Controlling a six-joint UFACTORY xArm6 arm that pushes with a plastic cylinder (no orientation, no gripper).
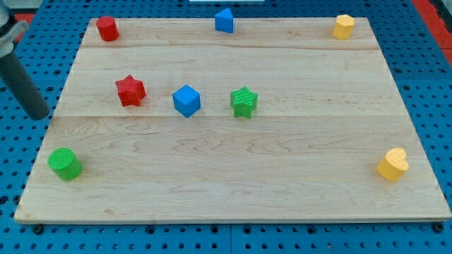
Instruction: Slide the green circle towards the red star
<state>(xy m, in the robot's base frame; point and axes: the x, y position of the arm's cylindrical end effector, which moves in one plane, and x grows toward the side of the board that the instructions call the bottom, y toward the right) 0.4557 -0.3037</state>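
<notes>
Green circle (65, 164) sits near the bottom left corner of the wooden board (233, 183), all by itself. Nothing touches it. Up the board from it and a bit to the view's right is the red star (131, 91), with bare wood between the 2.

My tip (39, 115) is the low end of a dark rod at the view's left edge. It looks to be just off the board, over the blue table with holes (21, 155). It is above the green circle in the view and well apart from it. The rod has no fingers to open or shut, so it holds nothing, and it touches no block.

I think the push has not started yet. This looks like the step where the tip gets into place. For the next move, the tip should get to the far side of the green circle, away from the star, at the circle's bottom left. Then it can push up and to the right.

Next to the red star, to the view's right, are 1 blue cube (186, 100) and then 1 green star (244, 101). The push should aim at the red star and not at them.
</notes>
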